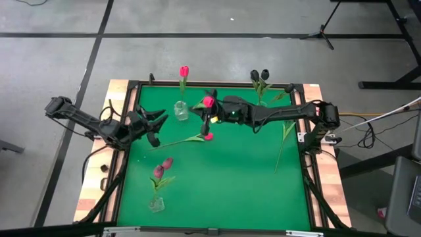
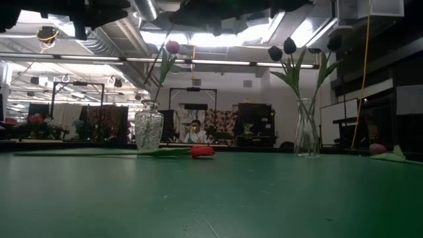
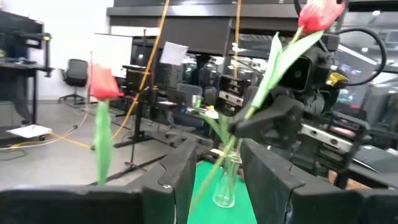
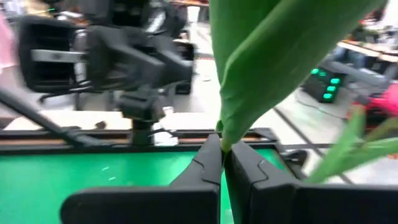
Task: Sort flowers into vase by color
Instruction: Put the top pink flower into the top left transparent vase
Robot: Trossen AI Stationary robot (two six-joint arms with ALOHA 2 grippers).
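tulip with pink-red head, held above the green tabletop just beside a small glass vase; right pincer pressed together on its stem, a green leaf rising from the pinch. that vase holds one upright pink-red tulip. left pincer, fingers spread and holding nothing, sits near the vase on its left. another pink-red tulip lies flat on the tabletop. near-black tulips stand in a vase at the far edge, maroon-pink tulips in a near vase.
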